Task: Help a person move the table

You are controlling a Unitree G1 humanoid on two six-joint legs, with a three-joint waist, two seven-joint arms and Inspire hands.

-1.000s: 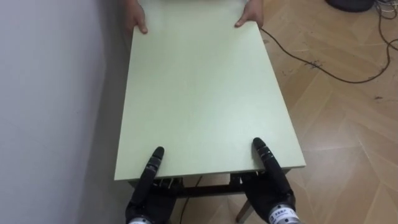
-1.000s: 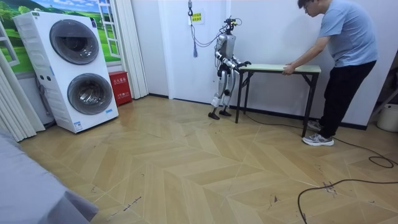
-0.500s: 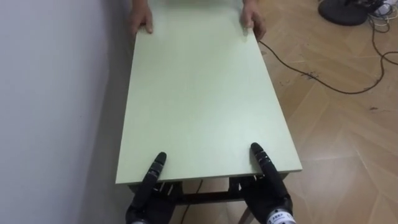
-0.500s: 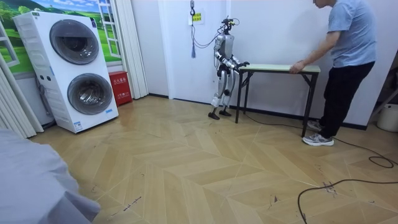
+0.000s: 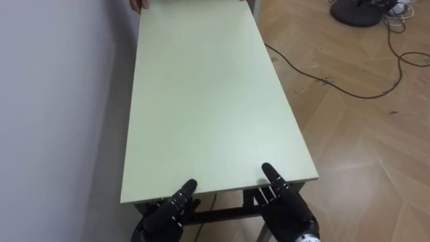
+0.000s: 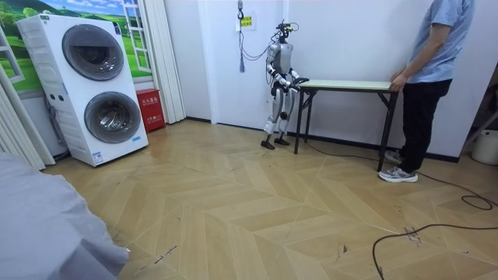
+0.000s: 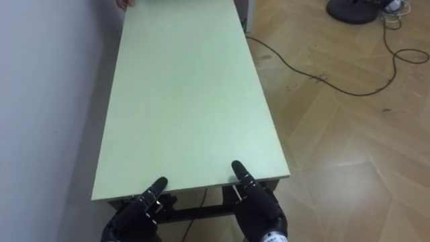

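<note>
The pale green rectangular table with dark metal legs [image 5: 201, 101] lies straight ahead of the robot. Its long axis runs away along the white wall [image 5: 54, 101] to the person [image 6: 436, 78] holding the far end. The left hand [image 5: 173, 208] and right hand [image 5: 285, 205] each loosen at the near short edge, thumb on top, both equally near, so I judge any carry runs lengthwise.
</note>
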